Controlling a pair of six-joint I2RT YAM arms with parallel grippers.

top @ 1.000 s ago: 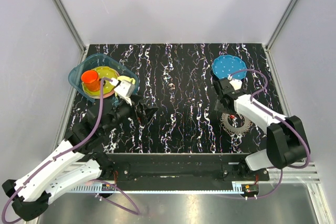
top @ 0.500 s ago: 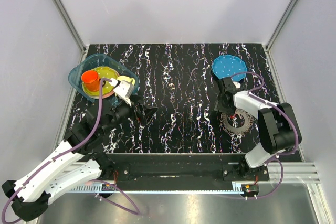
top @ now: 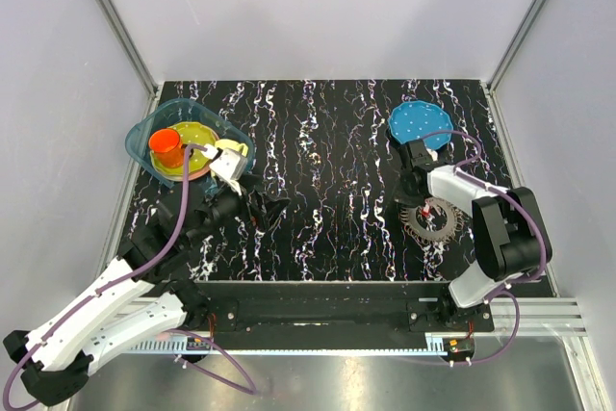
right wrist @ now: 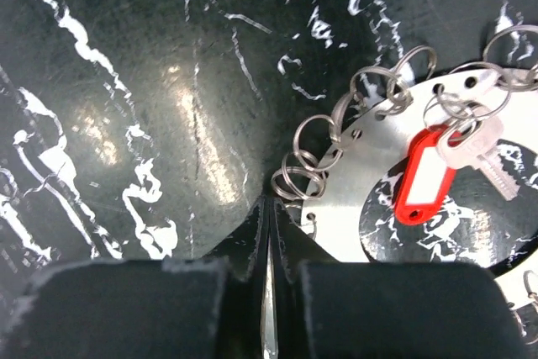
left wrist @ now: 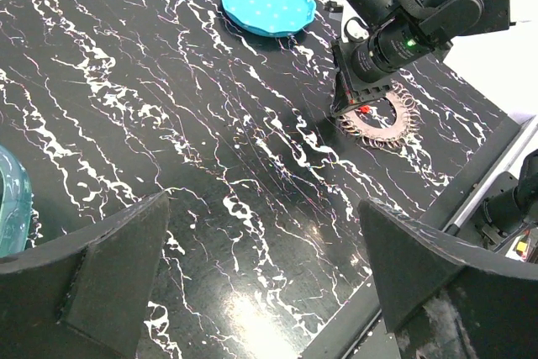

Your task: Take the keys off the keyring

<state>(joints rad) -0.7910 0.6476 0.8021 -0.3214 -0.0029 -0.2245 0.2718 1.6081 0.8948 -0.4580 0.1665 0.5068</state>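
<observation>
Right gripper has gone from about half apart to pressed together in the last second, only a hairline gap left; tips sit at the left rim of the keyring, touching one of its small split rings

- can't tell if it has actually pinched that small ring or the plate edge, or just closed beside it
- overhead: wrist has slid in toward the ring's upper-left edge, and the keyring looks nudged slightly up-left, so contact is likely
- keyring sits right of centre in the overhead view, just below the blue plate, flat on the black marbled table
- key plus red tag hang on a split ring at the right of the wrist frame, inside the loop, well apart from the fingertips and not yet off
- my read: this is an anchoring hold on the ring, not a grab on the key; extraction is yet to start
- left gripper fully apart, empty, left of centre overhead, aimed at the ring

Writing: none readable; the tag's white window looks blank, no brand marks visible
</observation>
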